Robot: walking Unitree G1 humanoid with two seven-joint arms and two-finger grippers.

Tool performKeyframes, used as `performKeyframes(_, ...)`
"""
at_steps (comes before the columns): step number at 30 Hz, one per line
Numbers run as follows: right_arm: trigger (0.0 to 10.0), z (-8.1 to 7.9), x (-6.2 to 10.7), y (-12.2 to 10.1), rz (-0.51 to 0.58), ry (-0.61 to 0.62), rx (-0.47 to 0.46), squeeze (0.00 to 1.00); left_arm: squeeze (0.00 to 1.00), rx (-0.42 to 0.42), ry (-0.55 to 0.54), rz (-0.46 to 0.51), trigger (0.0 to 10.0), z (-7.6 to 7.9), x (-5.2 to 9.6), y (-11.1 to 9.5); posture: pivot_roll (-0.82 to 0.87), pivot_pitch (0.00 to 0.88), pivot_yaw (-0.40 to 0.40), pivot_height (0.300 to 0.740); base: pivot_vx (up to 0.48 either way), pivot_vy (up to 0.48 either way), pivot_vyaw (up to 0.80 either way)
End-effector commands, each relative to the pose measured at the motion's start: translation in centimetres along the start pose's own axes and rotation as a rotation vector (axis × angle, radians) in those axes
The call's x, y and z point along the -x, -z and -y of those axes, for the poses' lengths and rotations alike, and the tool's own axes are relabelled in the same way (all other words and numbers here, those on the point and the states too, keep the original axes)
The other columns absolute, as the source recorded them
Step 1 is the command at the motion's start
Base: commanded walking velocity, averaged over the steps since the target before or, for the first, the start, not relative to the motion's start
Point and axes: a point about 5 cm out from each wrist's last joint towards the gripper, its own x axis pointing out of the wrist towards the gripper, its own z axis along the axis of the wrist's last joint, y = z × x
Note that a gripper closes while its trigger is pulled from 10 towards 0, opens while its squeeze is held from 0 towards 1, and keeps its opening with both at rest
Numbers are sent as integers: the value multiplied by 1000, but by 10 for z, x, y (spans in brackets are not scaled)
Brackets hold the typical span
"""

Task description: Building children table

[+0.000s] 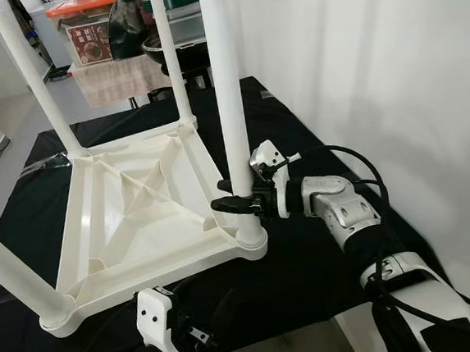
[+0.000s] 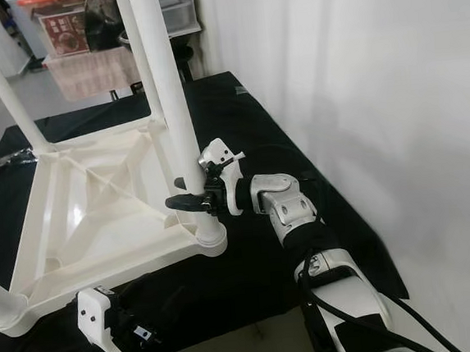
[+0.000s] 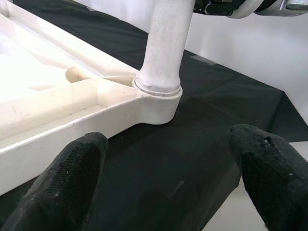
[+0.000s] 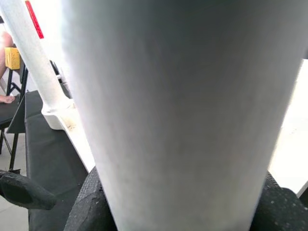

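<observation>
From the left eye view I see the white plastic children's table (image 1: 145, 225) lying upside down on the bench covered in black cloth (image 1: 297, 129), its ribbed underside facing up and its round white legs pointing upward. My right gripper (image 1: 236, 202) reaches in from the right and its jaws pinch the near-right white leg (image 1: 227, 102) low down, just above the corner socket (image 1: 251, 242) where that leg stands upright. My left gripper (image 1: 201, 337) sits low at the near edge of the bench, in front of the tabletop. Behind the bench stand a clear storage box with an orange lid (image 1: 84, 28) and a dark round pan (image 1: 176, 51).

The right eye view gives the same scene: the right gripper's black fingers (image 2: 189, 201) are clamped on either side of the leg, close to the socket.

In the left wrist view the left gripper's two black fingertips (image 3: 67, 183) are spread wide with nothing between them, hovering over the black cloth just short of the corner socket and the base of the leg (image 3: 161, 53).

In the right wrist view the gripped leg (image 4: 173, 106) looms large and close, with a black pad (image 4: 89, 204) pressed to each side. Another white leg (image 4: 36, 57) stands beyond.
</observation>
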Motion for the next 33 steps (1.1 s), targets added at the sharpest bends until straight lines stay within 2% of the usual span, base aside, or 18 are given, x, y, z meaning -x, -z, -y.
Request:
performKeyframes(1, 0, 3, 8, 9, 19, 78, -43, 0, 0, 19, -2, -6, 10000, 0, 1, 1, -1, 0, 56, 740, 0, 0, 0)
performKeyframes(5, 0, 5, 11, 12, 19, 122, -49, 0, 0, 19, -1, -6, 10000, 0, 1, 1, -1, 0, 56, 740, 0, 0, 0)
performKeyframes(7, 0, 0, 10, 19, 29, 215, -82, 0, 0, 19, -1, -4, 10000, -1, 2, 0, -8, 0, 49, 740, 0, 0, 0)
performKeyframes(9, 0, -61, 2, 81, -187, 574, -169, 0, 0, 15, -5, 2, 10000, -4, 3, -5, -30, 0, 59, 740, 0, 0, 0)
performKeyframes(11, 0, -61, 2, 81, -187, 574, -169, 0, 0, 15, -5, 2, 10000, -4, 3, -5, -30, 0, 59, 740, 0, 0, 0)
performKeyframes(12, 0, -75, 4, 90, -248, 656, -174, 0, 0, 12, -5, 7, 10000, -6, 1, -7, -52, 0, 65, 740, 0, 0, 0)
performKeyframes(15, 0, -73, 2, 86, -257, 680, -152, 0, 0, 11, 0, 14, 10000, -7, 0, -10, -36, 0, 48, 740, 0, 0, 0)
performKeyframes(18, 0, -54, -10, 66, -199, 652, -100, 0, 0, -1, 1, 34, 10000, -11, -5, -16, -27, 0, 36, 740, 0, 0, 0)
performKeyframes(19, 1294, -48, -15, 58, -178, 648, -90, 0, 0, -11, -6, 47, 10000, -14, -6, -19, -26, 0, 34, 740, 0, 0, 0)
performKeyframes(22, 1294, -45, -18, 53, -169, 648, -88, 0, 0, -18, -12, 55, 10000, -15, -8, -22, -22, 0, 30, 740, 0, 0, 0)
performKeyframes(23, 10000, -41, -21, 46, -149, 633, -76, 0, 0, -30, -23, 68, 10000, -18, -10, -25, -15, 0, 25, 740, 0, 0, 0)
performKeyframes(25, 10000, -41, -21, 46, -149, 633, -76, 0, 0, -30, -23, 68, 10000, -18, -10, -25, -15, 0, 25, 740, 0, 0, 0)
performKeyframes(26, 10000, -39, -21, 39, -129, 624, -80, 1000, 0, -43, -37, 79, 10000, -21, -13, -27, -7, 0, 17, 740, 0, 0, 0)
performKeyframes(28, 10000, -36, -21, 29, -91, 586, -78, 1000, 0, -53, -50, 87, 10000, -24, -16, -29, -1, 0, 11, 740, 0, 0, 0)
performKeyframes(29, 10000, -33, -22, 20, -46, 489, -97, 1000, 0, -64, -61, 94, 10000, -28, -19, -31, -7, 0, 9, 740, 0, 0, 0)
performKeyframes(31, 10000, -33, -22, 20, -46, 489, -97, 1000, 0, -64, -61, 94, 10000, -28, -19, -31, -7, 0, 9, 740, 0, 0, 0)
performKeyframes(32, 10000, -29, -21, 12, -15, 407, -80, 1000, 0, -72, -65, 95, 10000, -31, -22, -32, -4, 0, 9, 740, 0, 0, 0)
performKeyframes(33, 10000, -25, -16, 3, 22, 272, -40, 114, 0, -76, -68, 95, 10000, -33, -25, -32, -5, 0, 8, 740, 0, 0, 0)
